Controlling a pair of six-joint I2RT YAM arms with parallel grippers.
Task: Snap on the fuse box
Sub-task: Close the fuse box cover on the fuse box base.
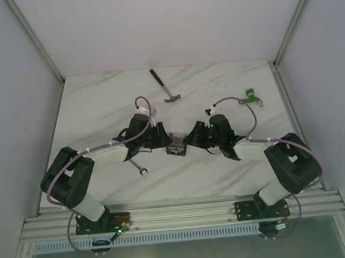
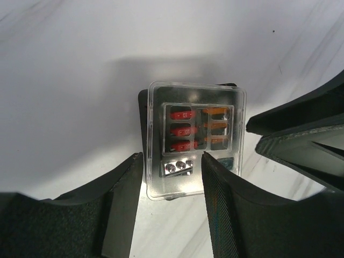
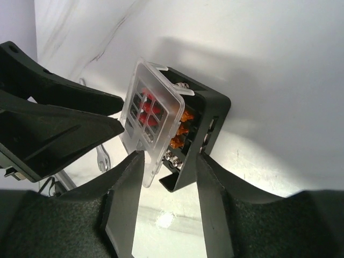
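Note:
The fuse box (image 1: pixel 175 145) is a small black box with red and orange fuses, lying on the white table between both grippers. A clear lid covers its top in the left wrist view (image 2: pixel 196 140). In the right wrist view the lid (image 3: pixel 148 113) stands ajar from the black body (image 3: pixel 207 115) at the near end. My left gripper (image 1: pixel 160 137) is half open, with its fingertips at the box's near edge (image 2: pixel 172 158). My right gripper (image 1: pixel 191 140) is open, and its jaws straddle the box's end (image 3: pixel 167 156), one by the lid and one against the black side.
A hammer (image 1: pixel 166 87) lies at the back centre. A small wrench (image 1: pixel 139 167) lies left of the box, near the left arm. A green-and-grey connector piece (image 1: pixel 252 95) lies at the back right. Grey walls enclose the table on three sides.

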